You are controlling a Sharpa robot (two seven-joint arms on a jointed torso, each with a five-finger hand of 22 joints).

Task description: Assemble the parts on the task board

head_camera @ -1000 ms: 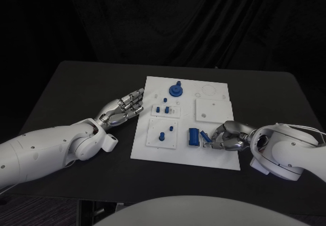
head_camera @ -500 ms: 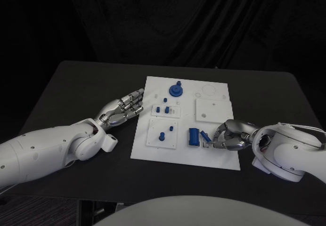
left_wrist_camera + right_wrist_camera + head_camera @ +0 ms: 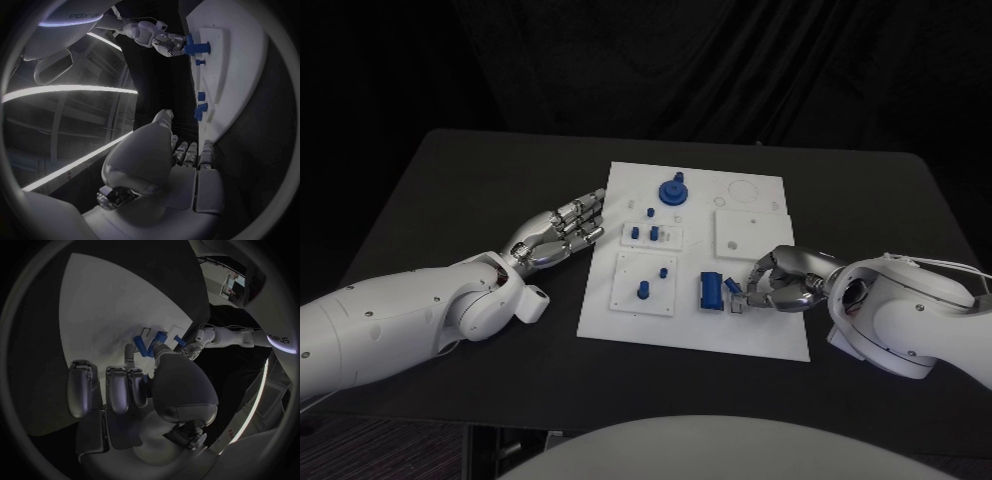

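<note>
Your right hand (image 3: 783,283) is by a small blue part (image 3: 734,291) at the task board (image 3: 754,335)'s 5 o'clock area, just beside the blue block (image 3: 711,291). Lift it vertically, clearing the block. Left hand (image 3: 564,233) rests with fingers extended, holding nothing, at 9 o'clock.

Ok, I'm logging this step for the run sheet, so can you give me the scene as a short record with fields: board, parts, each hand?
board: white task board in the middle of the black table
parts standing: round blue part at the far end; several small pegs; two pegs on a raised white square
loose part: long blue piece on the board's near right area
right hand: right hand at the long blue piece, fingers curled; grip cannot be told
left hand: left hand flat at the board's left edge, holding nothing
</note>
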